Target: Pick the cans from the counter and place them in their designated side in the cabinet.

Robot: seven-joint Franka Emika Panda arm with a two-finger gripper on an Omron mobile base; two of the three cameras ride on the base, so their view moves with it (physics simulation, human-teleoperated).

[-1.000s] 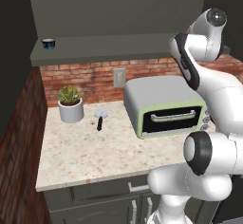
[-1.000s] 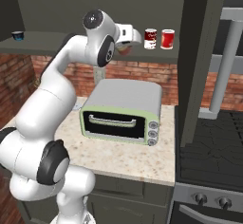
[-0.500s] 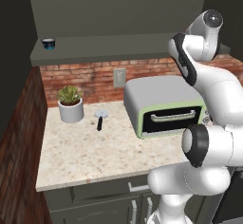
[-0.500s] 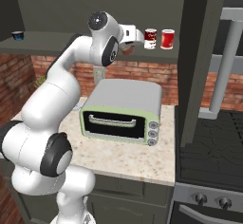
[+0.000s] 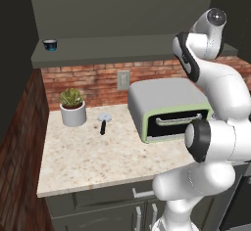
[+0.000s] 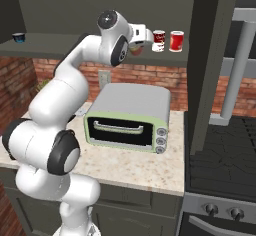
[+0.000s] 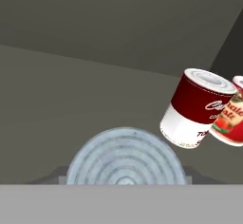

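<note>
Hand clamped around can, red-white can just beside

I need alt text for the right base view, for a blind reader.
The end effector holds a can at the cabinet shelf, beside a dark red and white can and a bright red can. Below, a toaster oven sits on the counter.

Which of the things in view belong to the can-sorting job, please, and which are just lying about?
Part of the job: held can in the gripper; dark red and white can; bright red can; cabinet shelf; counter.

Lying about: toaster oven; potted plant; blue bowl.
</note>
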